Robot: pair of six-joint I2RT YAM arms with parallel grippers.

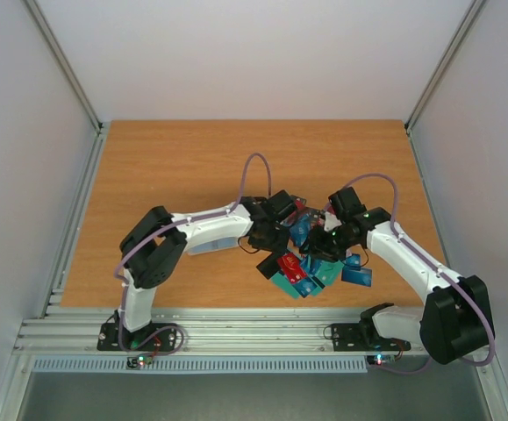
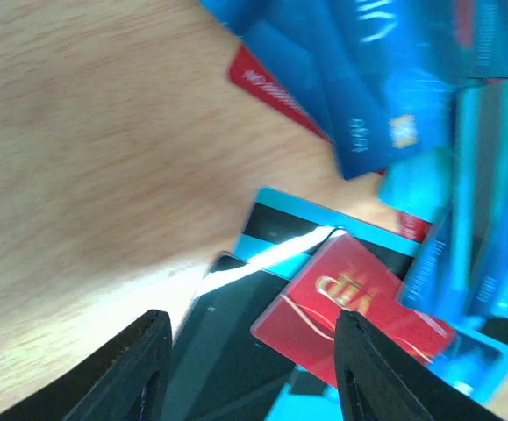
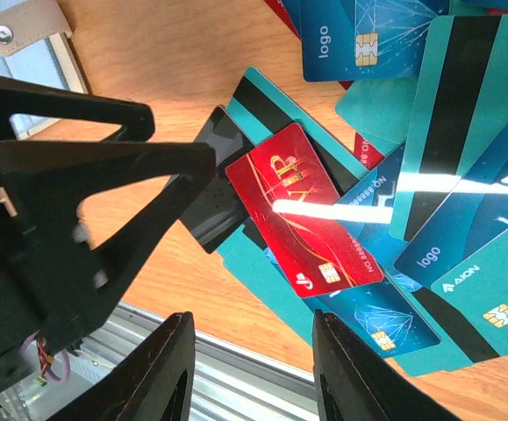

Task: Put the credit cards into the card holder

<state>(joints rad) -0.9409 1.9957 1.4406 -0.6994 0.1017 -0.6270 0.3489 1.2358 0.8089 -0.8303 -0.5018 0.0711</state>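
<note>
red VIP card (image 3: 302, 224), blue "logo" card (image 3: 359, 39)

Left pincer (image 1: 274, 240) and right pincer (image 1: 323, 246) over heaped credit cards (image 1: 299, 274) on the wooden table (image 1: 175, 167).

The left arm (image 1: 203, 228) and right arm (image 1: 407, 256) reach inward, wrists bent down; left gripper (image 2: 250, 323) and right gripper (image 3: 254, 323) hang close, jaws apart.

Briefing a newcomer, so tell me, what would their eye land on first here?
A messy heap of teal and blue credit cards lies near the front edge of the table. A red VIP card lies on top, just ahead of the open right gripper.
</note>
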